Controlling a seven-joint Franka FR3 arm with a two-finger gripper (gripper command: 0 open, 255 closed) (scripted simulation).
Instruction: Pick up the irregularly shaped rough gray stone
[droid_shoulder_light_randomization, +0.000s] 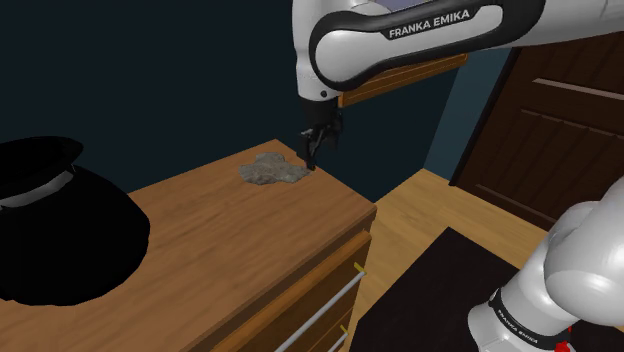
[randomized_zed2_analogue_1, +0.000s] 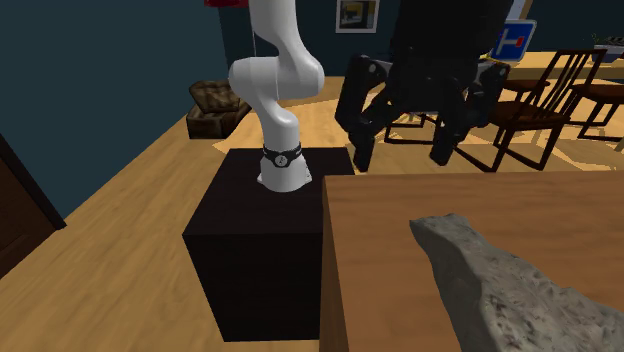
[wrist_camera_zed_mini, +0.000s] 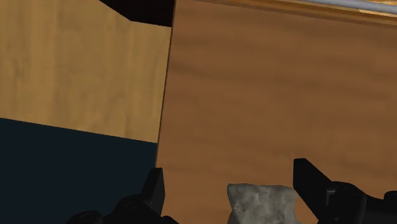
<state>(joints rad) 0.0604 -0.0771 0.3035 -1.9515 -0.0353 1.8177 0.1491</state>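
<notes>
My gripper (droid_shoulder_light_randomization: 318, 150) hangs wide open with nothing in it, just over the far corner of the wooden surface (droid_shoulder_light_randomization: 230, 240). The rough gray stone (droid_shoulder_light_randomization: 272, 171) lies on that corner, and in the shoulder view my fingertips stand at its right end. Seen from the wrist, the stone sits between my fingers, touching neither. A black pot (droid_shoulder_light_randomization: 55, 230) stands well apart, at the shoulder view's left.

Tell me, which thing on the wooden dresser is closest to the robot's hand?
The gray stone, right beside the gripper; the big black pot sits far away at the other end.
</notes>
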